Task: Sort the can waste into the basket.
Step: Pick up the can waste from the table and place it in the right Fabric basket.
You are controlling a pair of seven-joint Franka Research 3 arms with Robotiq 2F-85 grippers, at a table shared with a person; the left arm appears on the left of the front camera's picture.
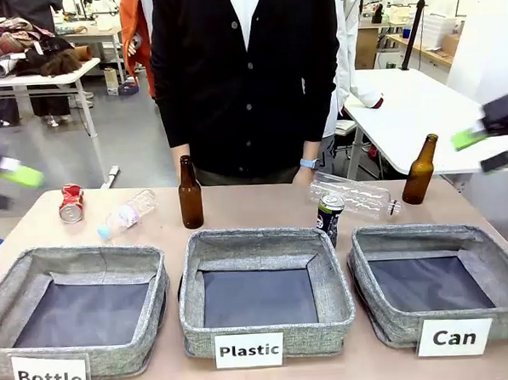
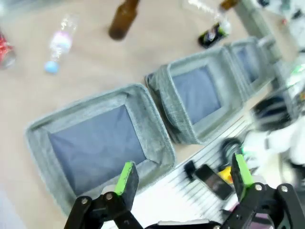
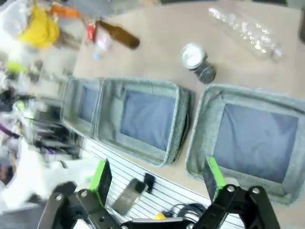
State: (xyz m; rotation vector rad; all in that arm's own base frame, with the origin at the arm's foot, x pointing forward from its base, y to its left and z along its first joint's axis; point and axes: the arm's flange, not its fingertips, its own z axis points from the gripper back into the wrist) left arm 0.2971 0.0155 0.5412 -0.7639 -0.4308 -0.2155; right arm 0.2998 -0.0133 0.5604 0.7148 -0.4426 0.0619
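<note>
Okay, both sets of fingers gape wide with nothing between them: left gripper (image 2: 183, 169) hangs over the front of the Bottle bin (image 2: 159, 129), right gripper (image 3: 158, 174) over the front of the basket (image 3: 202, 129), nothing picked yet. Black can (image 1: 329, 216) stands just behind the basket's left corner, likely the right arm's job. Red can (image 1: 71, 203) sits far left, well apart from the empty basket.

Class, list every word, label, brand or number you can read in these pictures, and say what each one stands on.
"Bottle": left card, on the front of the left bin.
"Plastic": middle card, on the middle bin.
"Can": right card, on the right bin.
Print on the black can and the red can: too small to read.
Wrist views: too blurred to read anything.
</note>
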